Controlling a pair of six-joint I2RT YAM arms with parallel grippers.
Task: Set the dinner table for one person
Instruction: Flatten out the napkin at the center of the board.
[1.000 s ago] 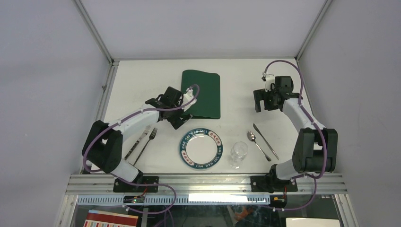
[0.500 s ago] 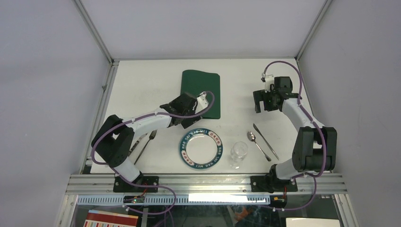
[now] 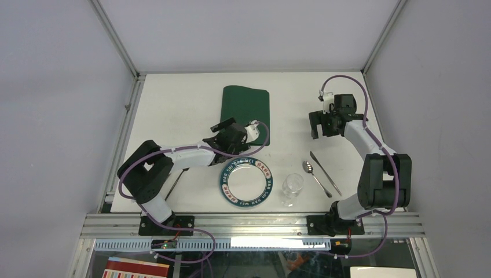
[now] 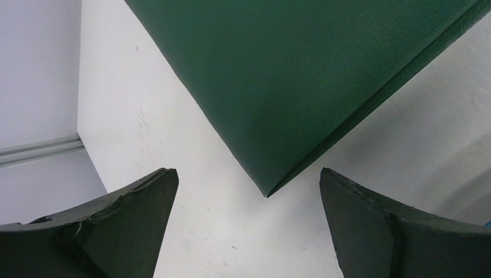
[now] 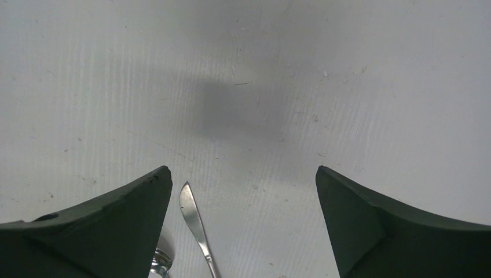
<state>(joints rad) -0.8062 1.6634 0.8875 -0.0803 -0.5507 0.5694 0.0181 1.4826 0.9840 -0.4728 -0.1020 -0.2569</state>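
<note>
The white dinner table point(image 3: 173, 104) carries a dark green placemat point(image 3: 246, 110) at the back middle. My left gripper point(image 3: 224, 128) hovers open at the mat's near left corner. In the left wrist view that corner of the placemat point(image 4: 301, 75) points in between the fingers of the left gripper point(image 4: 249, 179), with nothing held. A blue-rimmed white plate point(image 3: 224, 179) lies at the front, and a clear glass point(image 3: 292, 188) stands to its right. A spoon point(image 3: 315, 176) and a knife point(image 3: 324, 172) lie further right. My right gripper point(image 3: 322, 130) is open above bare table behind them.
In the right wrist view the knife tip point(image 5: 194, 217) and the spoon bowl point(image 5: 161, 263) lie beside the left finger of my right gripper point(image 5: 243, 174). Aluminium framing point(image 3: 130, 116) and grey walls bound the table on three sides.
My left arm has moved slightly right, turning its gripper at the mat's near left corner and covering the forks. The right arm has barely moved.
</note>
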